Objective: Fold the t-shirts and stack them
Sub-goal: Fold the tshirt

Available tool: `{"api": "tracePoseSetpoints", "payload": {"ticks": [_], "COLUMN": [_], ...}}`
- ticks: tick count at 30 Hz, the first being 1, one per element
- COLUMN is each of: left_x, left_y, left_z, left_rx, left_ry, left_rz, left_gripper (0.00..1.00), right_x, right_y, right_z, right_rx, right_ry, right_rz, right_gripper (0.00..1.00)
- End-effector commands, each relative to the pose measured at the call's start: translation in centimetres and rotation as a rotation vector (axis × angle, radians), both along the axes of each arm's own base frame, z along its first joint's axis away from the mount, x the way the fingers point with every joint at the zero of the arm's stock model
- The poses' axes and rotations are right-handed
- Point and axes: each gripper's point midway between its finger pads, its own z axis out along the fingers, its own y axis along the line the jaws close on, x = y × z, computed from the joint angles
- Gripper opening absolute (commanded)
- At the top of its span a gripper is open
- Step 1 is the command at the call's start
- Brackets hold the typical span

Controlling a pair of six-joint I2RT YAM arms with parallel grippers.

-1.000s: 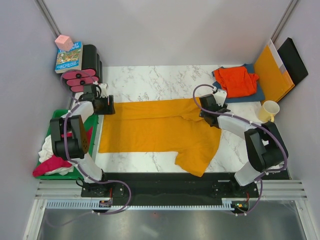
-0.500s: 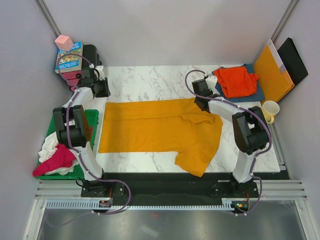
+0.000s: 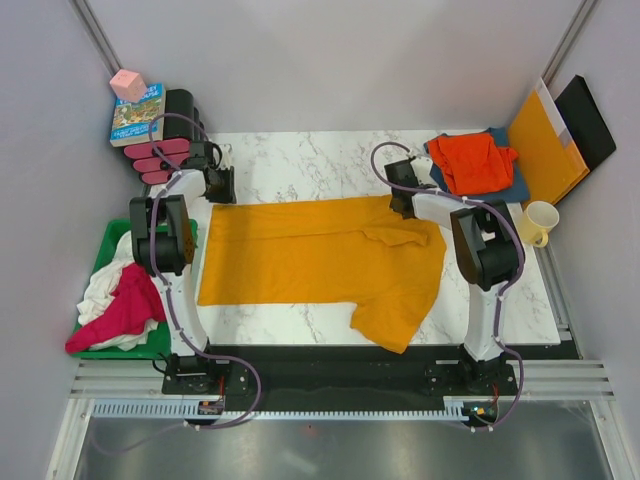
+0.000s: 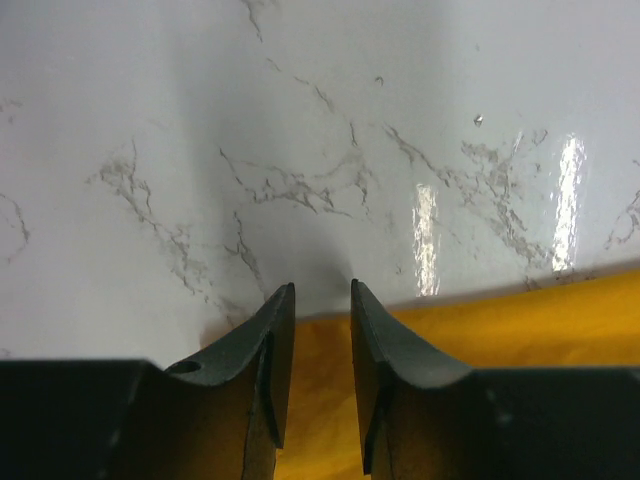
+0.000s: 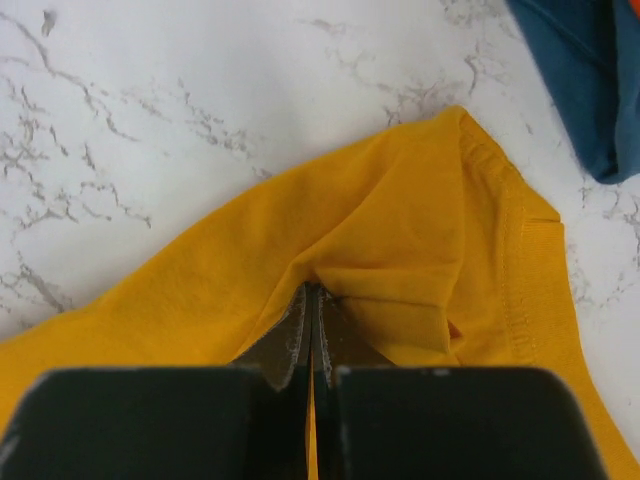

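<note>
Marble table bears mustard-yellow t-shirt lengthwise left-right, collar right; right claw pinches it, left claw parted.

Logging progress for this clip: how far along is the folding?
Done: red-orange shirt lies folded on the dark blue shirt. In hand: mustard-yellow shirt spread out, right gripper pinching its far right edge, left gripper open at its far left corner. Left: magenta shirt and white shirt, heaped unfolded.

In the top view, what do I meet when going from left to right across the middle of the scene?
Green plastic bin → large mustard-yellow cloth t-shirt spread on the marble → cream ceramic mug.
</note>
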Motion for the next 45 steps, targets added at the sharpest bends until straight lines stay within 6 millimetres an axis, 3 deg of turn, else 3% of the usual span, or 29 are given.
{"api": "tracePoseSetpoints", "payload": {"ticks": [1,3,8,15,17,18,19,20,23,25,26,29,32,33,35,36,38,39,44,45], "left_x": [1.1,1.0,1.8,2.2,2.4,2.0,2.0,1.9,1.1,0.4,0.1,-1.2,-2.4,-2.8,-3.6,-3.9,-4.3,-4.6,-4.3,-4.2], "left_y": [1.1,1.2,1.6,-0.4,-1.0,-1.3,-1.4,-1.6,-1.8,-2.0,-2.0,-3.1,-5.0,-4.8,-7.2,-7.4,-8.1,-8.2,-7.6,-7.3], "left_z": [-0.9,-1.8,-1.3,3.0,5.6,5.8,7.7,8.2,10.3,10.7,11.9,11.9,9.7,8.1,6.1,4.6,3.0,1.6,-0.8,-1.1], "left_rx": [0.049,0.045,0.056,-0.067,-0.09,-0.107,-0.112,-0.118,-0.122,-0.129,-0.13,-0.157,-0.15,-0.13,-0.114,-0.108,-0.103,-0.102,-0.049,-0.036], "left_ry": [0.036,0.077,0.085,0.0,-0.06,-0.061,-0.101,-0.113,-0.148,-0.15,-0.174,-0.163,-0.113,-0.076,-0.03,0.003,0.041,0.074,0.134,0.143], "left_rz": [0.002,0.012,0.028,-0.001,-0.012,-0.017,-0.019,-0.021,-0.019,-0.025,-0.029,-0.057,-0.12,-0.117,-0.179,-0.186,-0.199,-0.201,-0.183,-0.177], "left_gripper": [0.36,0.36,0.35,0.37,0.39,0.4,0.41,0.42,0.43,0.43,0.43,0.43,0.41,0.4,0.4,0.39,0.39,0.38,0.38,0.38], "right_x": [0.9,1.2,1.0,0.7,1.5,0.8,1.5,1.5,1.9,2.0,2.0,2.0,2.1,1.9,1.8,1.6,1.4,1.2,1.5,1.2], "right_y": [-1.5,-1.7,-1.8,-1.7,-1.1,-1.0,-0.4,-0.2,0.8,1.3,1.6,2.5,3.1,3.1,3.0,3.1,3.2,3.2,3.4,3.3], "right_z": [-0.9,-1.6,-3.1,-4.2,-1.7,-1.8,0.4,1.0,3.1,4.6,5.0,5.4,4.1,3.6,2.1,1.6,0.3,-0.4,-1.4,-2.4], "right_rx": [0.009,0.006,0.007,0.009,0.052,0.063,0.093,0.097,0.111,0.104,0.108,0.122,0.122,0.117,0.115,0.118,0.117,0.117,0.122,0.114], "right_ry": [0.024,0.048,0.102,0.139,0.039,0.03,-0.039,-0.049,-0.078,-0.102,-0.108,-0.106,-0.074,-0.058,-0.029,-0.017,0.011,0.027,0.048,0.083], "right_rz": [-0.047,-0.054,-0.053,-0.053,-0.038,-0.026,-0.014,-0.008,0.013,0.028,0.04,0.081,0.105,0.106,0.101,0.102,0.1,0.097,0.082,0.082], "right_gripper": [0.0,0.0,0.0,0.01,0.09,0.19,0.26,0.35,0.45,0.46,0.46,0.42,0.33,0.32,0.29,0.29,0.28,0.29,0.31,0.31]}}
